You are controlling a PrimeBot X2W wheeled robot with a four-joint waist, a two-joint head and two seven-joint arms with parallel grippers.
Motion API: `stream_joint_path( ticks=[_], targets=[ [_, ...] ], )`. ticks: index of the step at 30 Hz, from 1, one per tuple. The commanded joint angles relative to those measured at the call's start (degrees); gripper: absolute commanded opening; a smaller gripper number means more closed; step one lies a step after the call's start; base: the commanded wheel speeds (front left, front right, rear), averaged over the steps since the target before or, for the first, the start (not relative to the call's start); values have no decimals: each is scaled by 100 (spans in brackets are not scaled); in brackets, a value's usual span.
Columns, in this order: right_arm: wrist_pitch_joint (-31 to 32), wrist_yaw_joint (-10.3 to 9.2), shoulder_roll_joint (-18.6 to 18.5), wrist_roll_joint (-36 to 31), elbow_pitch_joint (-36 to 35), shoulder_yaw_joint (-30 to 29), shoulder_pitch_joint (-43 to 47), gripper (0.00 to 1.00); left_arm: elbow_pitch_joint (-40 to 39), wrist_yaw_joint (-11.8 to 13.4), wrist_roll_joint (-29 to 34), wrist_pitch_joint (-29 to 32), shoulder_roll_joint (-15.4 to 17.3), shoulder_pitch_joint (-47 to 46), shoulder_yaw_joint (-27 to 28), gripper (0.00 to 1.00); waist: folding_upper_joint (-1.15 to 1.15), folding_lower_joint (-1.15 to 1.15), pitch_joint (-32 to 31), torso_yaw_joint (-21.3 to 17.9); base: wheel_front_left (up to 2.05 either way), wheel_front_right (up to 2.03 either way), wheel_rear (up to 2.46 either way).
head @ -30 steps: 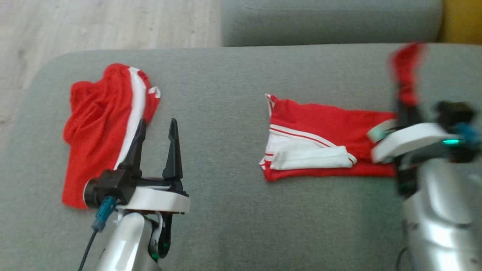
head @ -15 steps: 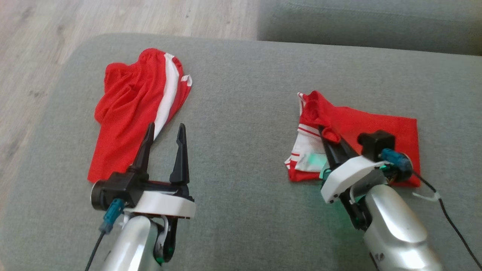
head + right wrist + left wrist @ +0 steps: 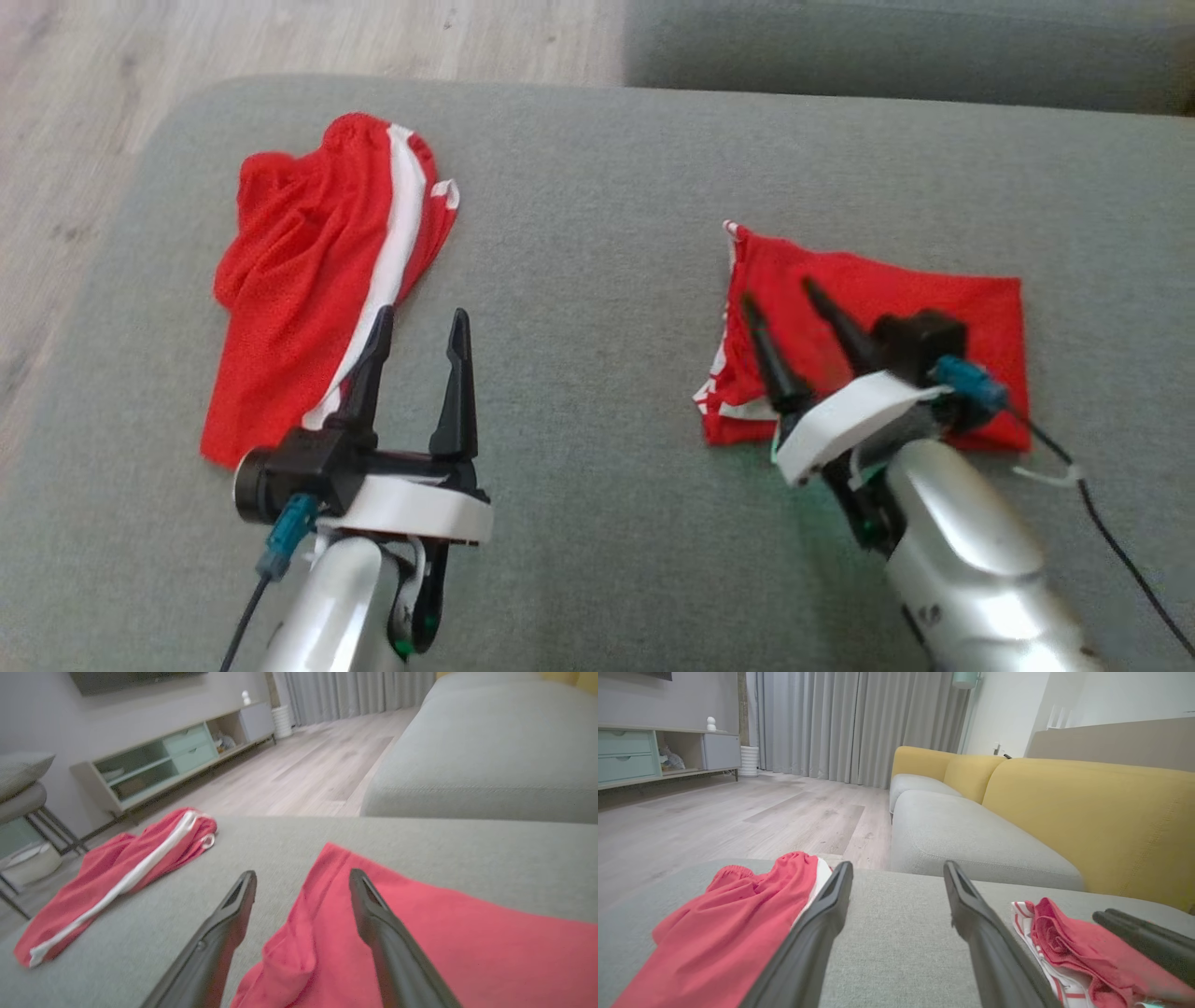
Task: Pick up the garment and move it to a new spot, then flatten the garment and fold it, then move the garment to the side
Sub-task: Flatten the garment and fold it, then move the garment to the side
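Folded garment (image 3: 934, 308): light, limp, likely best pinched through all layers at one edge; right gripper (image 3: 777, 289) above it, left gripper (image 3: 422, 315) well apart, both splayed, empty.

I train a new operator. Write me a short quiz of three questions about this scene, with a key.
1. True or false: the right gripper stands open over the folded red garment with white trim.
2. The crumpled red mesh garment with a white stripe lies beside: A the left gripper; B the right gripper; C neither.
3. What do both garments lie on?
Key: 1 true; 2 A; 3 the grey fabric cushion.
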Motion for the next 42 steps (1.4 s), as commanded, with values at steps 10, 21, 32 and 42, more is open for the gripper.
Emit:
stream_joint_path(
  ticks=[10,21,32,42],
  targets=[
    [-352,-4,36,-1347,-739,-1517,162,100,-189,54,174,-46,29,7,202,100,0,-1,-457,-673,0,0,0],
    [-364,-4,36,-1621,-2243,-2390,1612,100,-289,212,301,-46,29,293,314,100,0,-1,-545,-1038,0,0,0],
    [-236,-4,36,-1524,-2448,-2425,1904,100,-239,168,312,-46,29,322,227,100,0,-1,-369,-956,0,0,0],
    [398,-4,36,-1262,-1782,-2820,1074,100,-249,134,282,-46,29,13,116,100,0,-1,172,-638,0,0,0]
  ],
)
